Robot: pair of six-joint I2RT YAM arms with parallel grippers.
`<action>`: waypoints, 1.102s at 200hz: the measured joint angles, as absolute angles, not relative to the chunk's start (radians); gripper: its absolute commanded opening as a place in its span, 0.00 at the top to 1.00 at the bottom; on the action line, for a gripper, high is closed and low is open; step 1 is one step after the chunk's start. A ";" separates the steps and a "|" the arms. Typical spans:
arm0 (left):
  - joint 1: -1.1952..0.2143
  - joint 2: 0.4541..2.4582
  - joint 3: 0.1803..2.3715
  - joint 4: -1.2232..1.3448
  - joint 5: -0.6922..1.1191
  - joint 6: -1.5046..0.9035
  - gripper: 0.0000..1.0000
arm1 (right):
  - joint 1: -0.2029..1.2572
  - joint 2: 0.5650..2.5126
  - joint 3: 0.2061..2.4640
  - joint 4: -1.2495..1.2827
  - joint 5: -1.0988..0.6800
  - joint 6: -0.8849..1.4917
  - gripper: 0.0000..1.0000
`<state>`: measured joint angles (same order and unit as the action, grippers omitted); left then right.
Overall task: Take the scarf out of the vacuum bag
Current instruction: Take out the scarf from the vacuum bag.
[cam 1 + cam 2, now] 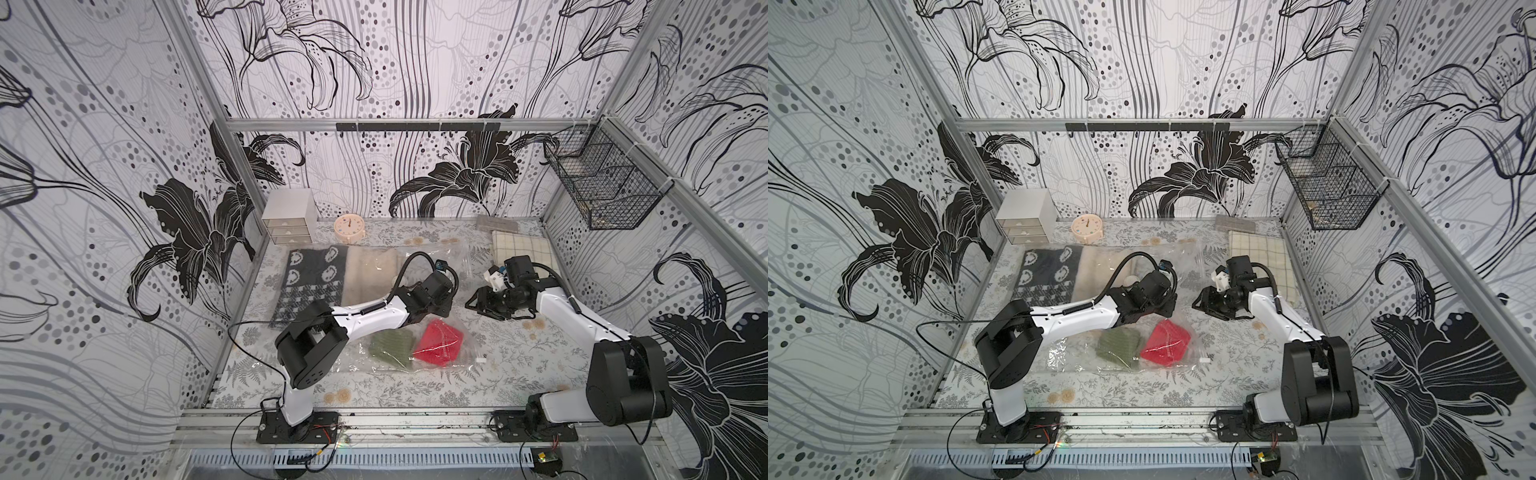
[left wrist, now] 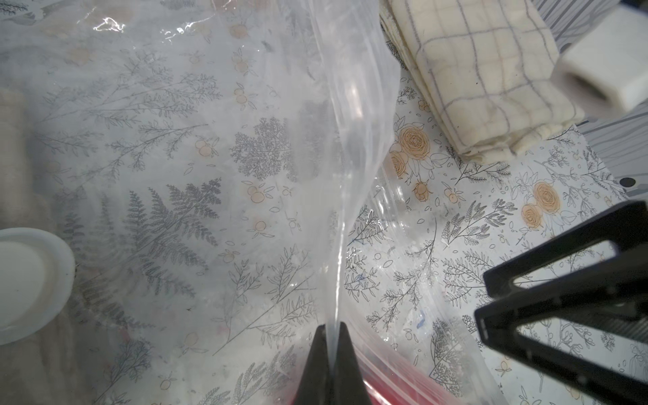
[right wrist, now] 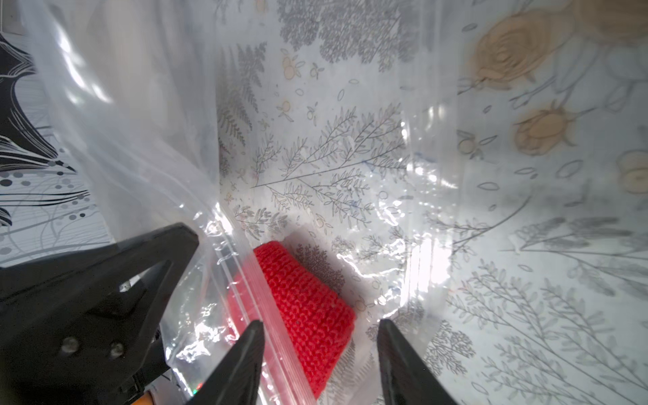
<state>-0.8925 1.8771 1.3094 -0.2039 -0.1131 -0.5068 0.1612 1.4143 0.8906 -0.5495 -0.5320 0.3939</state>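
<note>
Progress is judged early: vacuum bag (image 1: 353,361) is spread on the desk (image 1: 540,374), top layer clamped in the left tool (image 2: 329,350); right tool (image 3: 319,322) is held jaws apart at the mouth, and red knit scarf (image 3: 305,291) (guessed) is not pulled out yet.

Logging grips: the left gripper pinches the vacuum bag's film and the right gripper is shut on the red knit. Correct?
No: the right gripper is open, holding nothing, per the right wrist view. The left gripper does pinch the vacuum bag.

Clear vacuum bag (image 2: 354,105), red knit (image 1: 438,343), olive-green knit (image 1: 390,347), cream cloth (image 1: 521,249) with grey grid lines, grey-fern-and-tan-rose table (image 1: 519,357).
</note>
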 measured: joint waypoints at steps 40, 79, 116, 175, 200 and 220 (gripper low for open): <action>-0.894 1.877 1.313 -0.210 -0.130 -0.507 1.00 | 0.232 1.430 0.808 -0.498 -0.566 0.434 0.45; -0.899 1.874 1.313 -0.220 -0.142 -0.507 1.00 | 0.242 1.434 0.762 -0.466 -0.592 0.447 0.44; -0.913 1.868 1.313 -0.236 -0.154 -0.521 1.00 | 0.242 1.439 0.733 -0.436 -0.609 0.456 0.44; -0.937 1.851 1.313 -0.266 -0.162 -0.533 1.00 | 0.242 1.472 0.731 -0.435 -0.561 0.453 0.44; -0.941 1.821 1.313 -0.284 -0.170 -0.533 1.00 | 0.242 1.493 0.731 -0.422 -0.567 0.453 0.44; -0.943 1.803 1.313 -0.294 -0.176 -0.532 1.00 | 0.242 1.503 0.731 -0.413 -0.585 0.453 0.44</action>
<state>-0.9432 1.8030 1.3132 -0.2939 -0.1764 -0.5323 0.2420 1.5028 0.7307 -0.4129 -0.5854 0.4530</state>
